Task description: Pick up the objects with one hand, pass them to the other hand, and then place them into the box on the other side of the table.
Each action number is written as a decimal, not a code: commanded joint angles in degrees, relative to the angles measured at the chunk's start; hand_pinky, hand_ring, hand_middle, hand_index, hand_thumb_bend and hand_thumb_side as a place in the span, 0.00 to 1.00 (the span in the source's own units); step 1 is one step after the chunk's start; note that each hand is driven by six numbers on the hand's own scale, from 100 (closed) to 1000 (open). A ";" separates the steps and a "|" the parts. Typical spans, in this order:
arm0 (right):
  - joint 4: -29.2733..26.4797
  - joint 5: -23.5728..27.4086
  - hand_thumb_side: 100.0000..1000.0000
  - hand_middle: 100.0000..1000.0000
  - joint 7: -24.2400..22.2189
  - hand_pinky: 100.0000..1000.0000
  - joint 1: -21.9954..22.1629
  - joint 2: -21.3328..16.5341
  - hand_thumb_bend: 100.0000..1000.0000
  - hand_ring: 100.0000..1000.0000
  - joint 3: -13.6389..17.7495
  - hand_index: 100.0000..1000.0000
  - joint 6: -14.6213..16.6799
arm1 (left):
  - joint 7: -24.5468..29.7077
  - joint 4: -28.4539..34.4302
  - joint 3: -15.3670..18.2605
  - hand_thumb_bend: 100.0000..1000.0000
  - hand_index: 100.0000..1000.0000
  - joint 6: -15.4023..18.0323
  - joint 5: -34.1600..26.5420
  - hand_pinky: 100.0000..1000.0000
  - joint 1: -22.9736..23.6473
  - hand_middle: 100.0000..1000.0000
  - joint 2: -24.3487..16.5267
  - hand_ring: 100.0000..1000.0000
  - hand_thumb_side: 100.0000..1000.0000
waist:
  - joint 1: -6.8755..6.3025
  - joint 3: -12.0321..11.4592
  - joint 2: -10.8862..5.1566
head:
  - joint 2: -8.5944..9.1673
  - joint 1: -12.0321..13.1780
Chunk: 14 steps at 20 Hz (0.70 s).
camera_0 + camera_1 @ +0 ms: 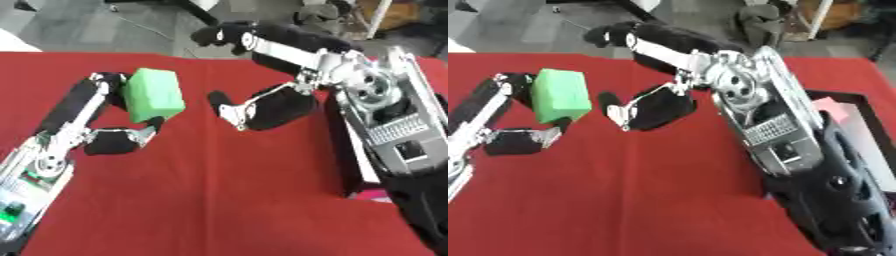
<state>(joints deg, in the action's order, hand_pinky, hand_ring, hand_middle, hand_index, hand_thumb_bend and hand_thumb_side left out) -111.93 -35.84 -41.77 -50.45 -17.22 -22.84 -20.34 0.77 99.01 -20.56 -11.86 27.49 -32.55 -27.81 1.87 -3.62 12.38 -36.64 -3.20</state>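
Observation:
A bright green block (154, 95) is held over the red tablecloth (219, 190) at the left. My left hand (112, 140) is shut on it, fingers along its far left side and thumb against its near edge. My right hand (278, 107) reaches in from the right and stands open a short way right of the block, not touching it. Its fingers (229, 36) stretch out at the far side and its thumb points toward the block. The black-rimmed box (859, 100) lies at the table's right edge, mostly hidden by my right forearm, with something pink (829, 108) in it.
My right forearm (780, 130) covers much of the table's right side. Beyond the far edge there is grey floor with dark chair and stand legs (759, 22). The red cloth spreads bare across the middle and front.

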 commanded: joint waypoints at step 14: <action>1.09 -7.04 0.22 0.94 -0.37 0.95 -1.07 3.55 0.09 1.00 -2.91 0.99 3.21 | -6.39 2.79 -1.84 0.00 0.53 3.98 4.45 0.52 0.63 0.40 0.54 0.40 0.27 | -0.24 -0.24 -0.59 | 0.22 -0.93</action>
<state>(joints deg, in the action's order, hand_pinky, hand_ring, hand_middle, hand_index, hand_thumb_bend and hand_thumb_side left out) -110.60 -41.88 -42.34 -50.43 -13.74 -25.89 -17.65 -5.34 100.68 -22.53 -8.49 31.52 -31.46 -26.78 1.86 -3.85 12.60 -36.64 -3.87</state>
